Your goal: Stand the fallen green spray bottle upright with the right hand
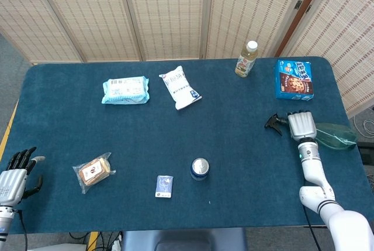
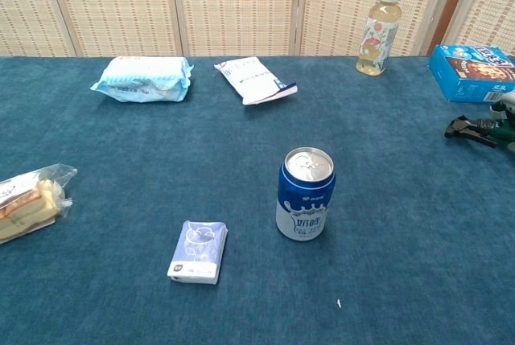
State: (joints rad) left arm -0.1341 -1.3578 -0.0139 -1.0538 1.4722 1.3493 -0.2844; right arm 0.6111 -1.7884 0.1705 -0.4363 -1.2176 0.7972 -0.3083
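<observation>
The green spray bottle [image 1: 334, 136] lies on its side at the table's right edge, its black trigger head [image 1: 273, 122] pointing left. My right hand [image 1: 302, 126] lies over the bottle's neck, fingers wrapped around it and hiding it. The chest view catches only the black trigger head [image 2: 471, 128] at the far right, the rest being cut off by the frame. My left hand [image 1: 13, 179] hangs off the table's near left corner, fingers spread and holding nothing.
A blue cookie box [image 1: 294, 79] and a tea bottle [image 1: 247, 58] stand behind the right hand. A blue can [image 1: 200, 168] and a small packet [image 1: 164, 186] sit near the front middle. A wipes pack [image 1: 125, 90], a white pouch [image 1: 181, 88] and a snack bag [image 1: 93, 171] lie to the left.
</observation>
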